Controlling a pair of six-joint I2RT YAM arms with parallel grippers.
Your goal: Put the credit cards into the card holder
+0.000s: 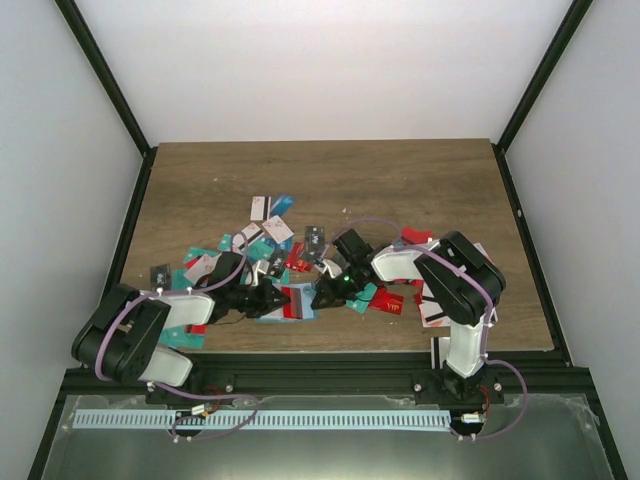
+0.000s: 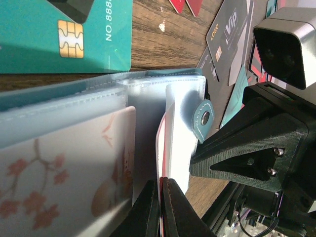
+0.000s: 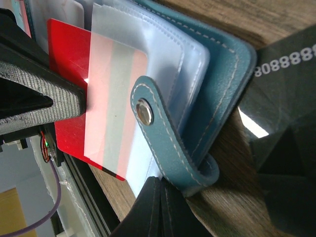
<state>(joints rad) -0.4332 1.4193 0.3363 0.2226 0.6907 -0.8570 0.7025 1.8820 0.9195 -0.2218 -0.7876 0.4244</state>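
In the overhead view the card holder (image 1: 290, 305) at centre is largely covered by the left gripper (image 1: 272, 298) and the right gripper (image 1: 322, 293). The print on the scattered cards (image 1: 277, 229) is too small to read.

In the left wrist view a teal card (image 2: 64, 34) is cut off at the upper left.

In the right wrist view a cloudy sleeve veils half of the red card (image 3: 66, 69), and a black card (image 3: 281, 98) runs off the right edge.

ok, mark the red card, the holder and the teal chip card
red card (image 3: 66, 44): right wrist view, upper bare red area.
holder (image 3: 224, 74): right wrist view, teal outer cover.
teal card (image 2: 29, 39): left wrist view, plain left half of its face.
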